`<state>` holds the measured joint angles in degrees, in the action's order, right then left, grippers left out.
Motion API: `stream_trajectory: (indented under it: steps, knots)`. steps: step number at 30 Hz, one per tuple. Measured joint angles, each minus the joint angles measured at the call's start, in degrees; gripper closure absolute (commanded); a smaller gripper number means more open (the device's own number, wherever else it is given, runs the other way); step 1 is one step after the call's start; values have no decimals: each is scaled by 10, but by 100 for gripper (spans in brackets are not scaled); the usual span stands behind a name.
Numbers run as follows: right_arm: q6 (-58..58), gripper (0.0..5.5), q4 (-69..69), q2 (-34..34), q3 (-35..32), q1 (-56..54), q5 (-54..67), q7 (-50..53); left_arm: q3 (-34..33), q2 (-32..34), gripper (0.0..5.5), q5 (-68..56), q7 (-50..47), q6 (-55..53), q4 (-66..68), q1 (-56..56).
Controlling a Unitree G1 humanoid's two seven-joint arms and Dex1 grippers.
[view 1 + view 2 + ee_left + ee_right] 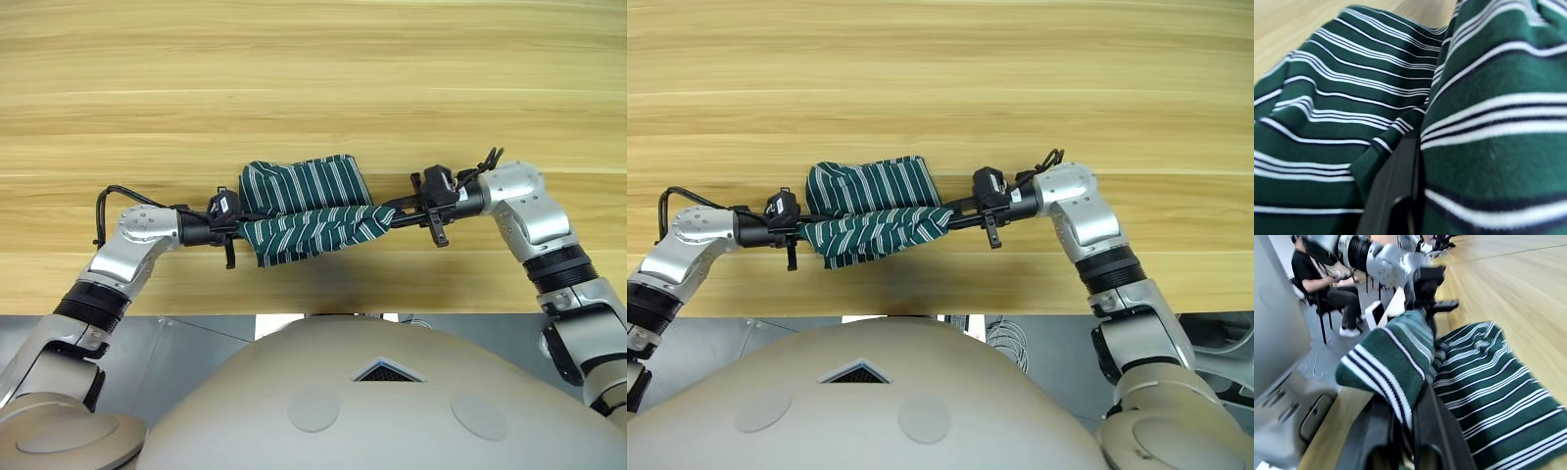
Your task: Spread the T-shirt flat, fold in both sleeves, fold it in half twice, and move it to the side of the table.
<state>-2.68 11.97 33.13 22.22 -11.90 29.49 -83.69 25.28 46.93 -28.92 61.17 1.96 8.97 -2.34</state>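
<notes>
I've got the T-shirt (304, 186) near the front edge of the worktop (294, 59), roughly midway between my two arms. It is a compact striped bundle, not a spread sheet, so I judge the sleeve folds done and one of the halving folds in hand.

The far part lies on the wood. The near edge is raised and stretched as a taut band between the left arm (127, 245) and the right arm (529, 211), which come in from opposite sides, the right one higher. That pulled-apart hold keeps the lifted layer straight, so it can be carried over the resting part without sagging or bunching.

The right jaws are clenched on the shirt: in the right wrist view a rolled edge of cloth is pinched between the dark fingers (1440, 431). The left jaws look clamped on the opposite end too (the left wrist view shows one dark finger (1393, 191) with cloth wrapped tightly against it, and the tension across the band fits a firm grip).

My worry is uneven travel: if one arm leads, the fold will land skewed.
</notes>
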Motion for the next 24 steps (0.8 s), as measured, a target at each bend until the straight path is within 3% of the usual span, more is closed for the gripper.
stream_trajectory:
  steps: [16,22,24]
  knots:
    - [-21,535,219,-116,-38,-79,-108,55,-129,-69,550,-19,36,-140,-6,-19]
    - [-14,535,268,-137,-63,-93,-120,65,-150,-104,550,13,20,-127,36,-23]
    - [-13,488,281,-143,-70,-100,-123,69,-154,-113,519,27,15,-106,59,-22]
